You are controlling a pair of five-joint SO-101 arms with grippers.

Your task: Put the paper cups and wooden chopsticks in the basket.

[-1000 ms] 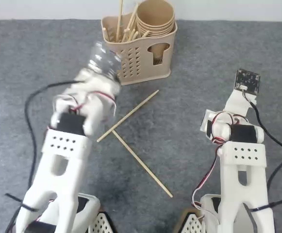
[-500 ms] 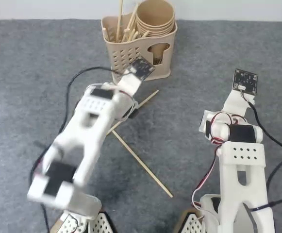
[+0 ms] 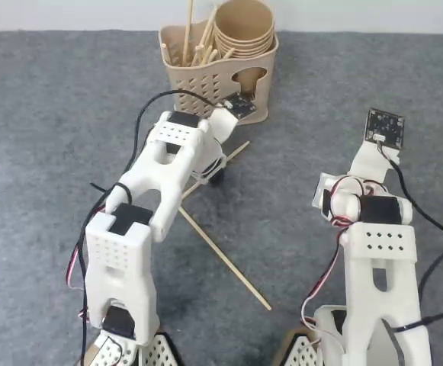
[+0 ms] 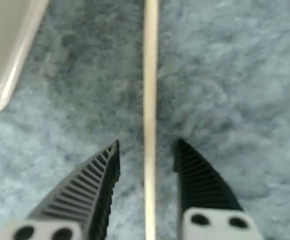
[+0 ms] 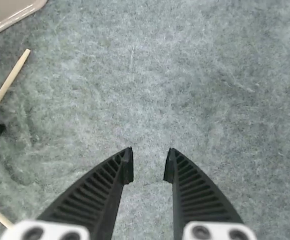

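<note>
A beige basket (image 3: 206,99) at the back holds stacked paper cups (image 3: 244,27) and several chopsticks. Two wooden chopsticks lie on the grey carpet. One chopstick (image 3: 236,151) slants toward the basket, the other chopstick (image 3: 225,259) runs toward the front. My left gripper (image 3: 216,176) is down over the slanted one. In the left wrist view that chopstick (image 4: 150,100) lies between the open fingers of the left gripper (image 4: 147,147), untouched by either side. My right gripper (image 5: 148,152) stands open over bare carpet, with a chopstick end (image 5: 7,85) off to its side.
The basket's corner (image 4: 10,50) lies close beside the left gripper. The right arm (image 3: 377,236) stands at the right of the table, with open carpet between the two arms.
The left arm has swung from a raised pose down and forward, and its gripper now straddles the slanted chopstick. The right arm has not moved.
</note>
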